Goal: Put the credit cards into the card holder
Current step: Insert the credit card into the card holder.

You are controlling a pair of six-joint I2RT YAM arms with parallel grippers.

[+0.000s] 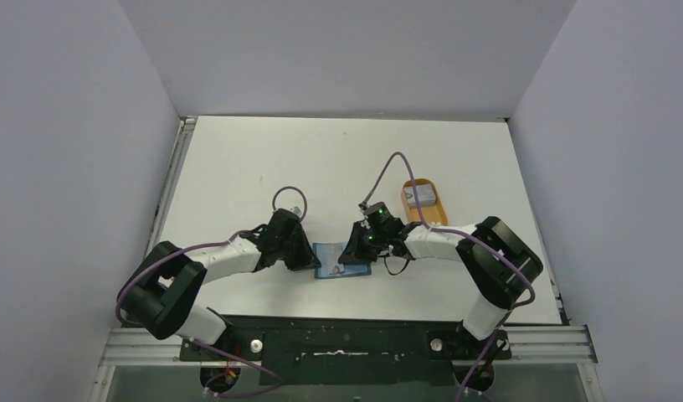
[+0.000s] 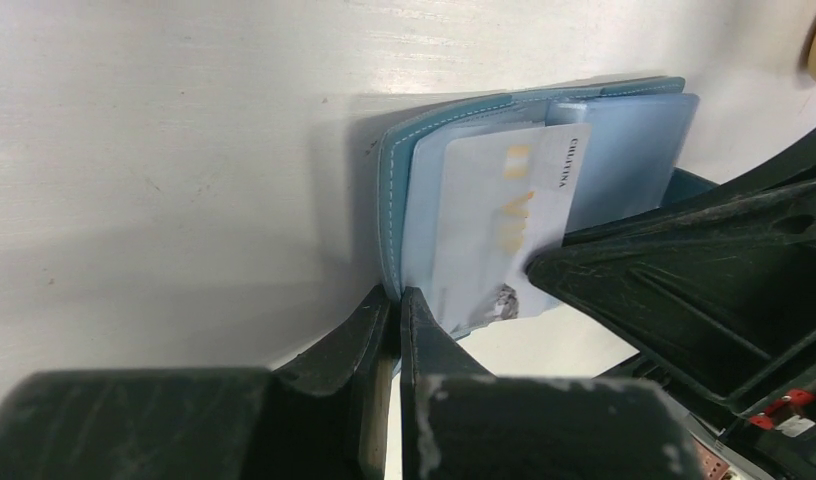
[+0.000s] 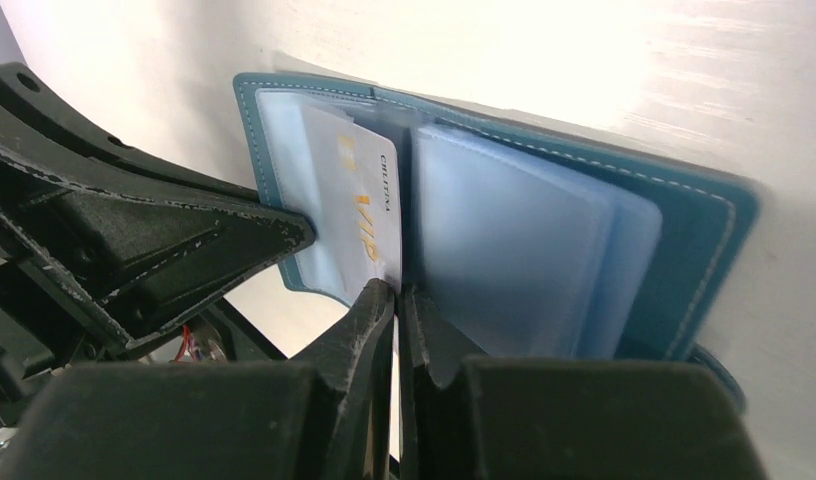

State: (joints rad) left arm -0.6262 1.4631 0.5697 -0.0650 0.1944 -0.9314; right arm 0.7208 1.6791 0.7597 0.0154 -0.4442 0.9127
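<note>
So, on the white table (image 1: 338, 159) the card holder (image 3: 699, 215) lies open and flat near the front edge, right between the two arms. The orange tray (image 1: 439, 211) sits well off to the right with the spare credit cards (image 1: 418, 197) in it.

The left gripper (image 2: 396, 305) is clamped shut on the edge of the holder's teal cover, pinning it. The right gripper (image 3: 396, 295) is closed on the near corner of one whitish card (image 3: 349, 190) — that card lies over the clear sleeves on the left gripper's side of the spine, its long axis running straight away from the right jaws. Can't tell how deep it sits in a sleeve, if at all.

My guess is the right arm is doing the feeding, and the push has to go across that long axis, toward the left gripper — any skew and the corner probably snags on the plastic.
</note>
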